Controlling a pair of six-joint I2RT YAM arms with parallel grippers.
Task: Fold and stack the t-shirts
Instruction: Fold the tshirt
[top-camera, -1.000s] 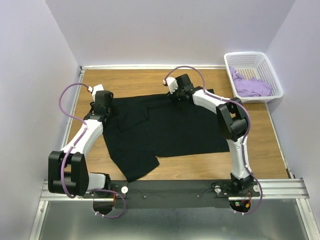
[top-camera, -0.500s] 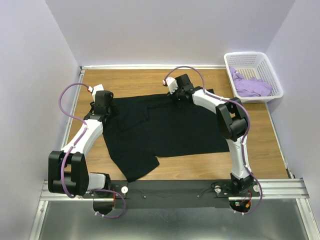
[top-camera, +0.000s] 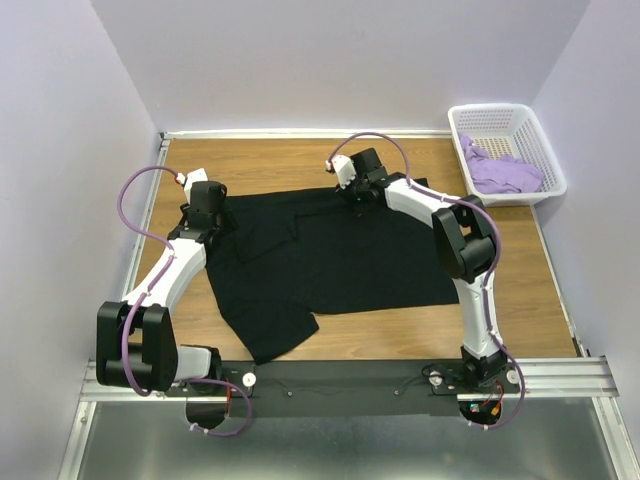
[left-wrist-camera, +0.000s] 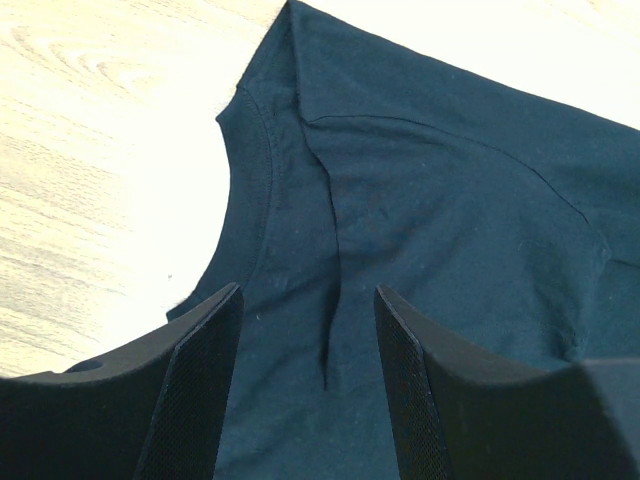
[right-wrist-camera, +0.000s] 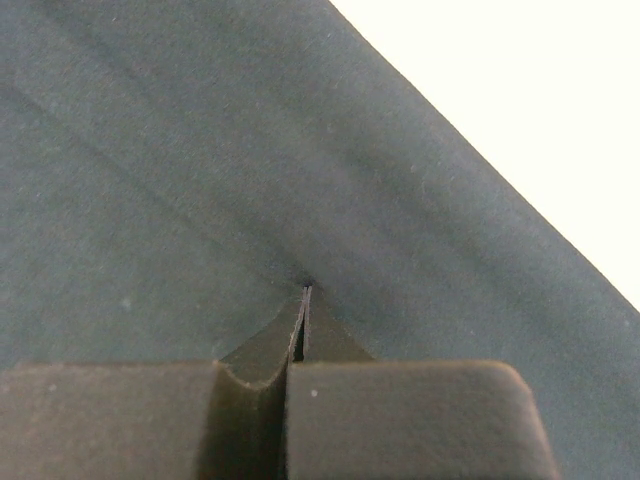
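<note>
Barely begun: black t-shirt (top-camera: 330, 260) unfolded, my right pincer (right-wrist-camera: 303, 305) pinching its twelve-o'clock edge, left pincer (left-wrist-camera: 305, 300) open (lavender t-shirt (top-camera: 505, 172) waiting at two o'clock).

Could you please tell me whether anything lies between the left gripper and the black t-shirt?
Nothing visible does: the left gripper is open right over the black t-shirt, and only bare cloth shows between its jaws.
</note>
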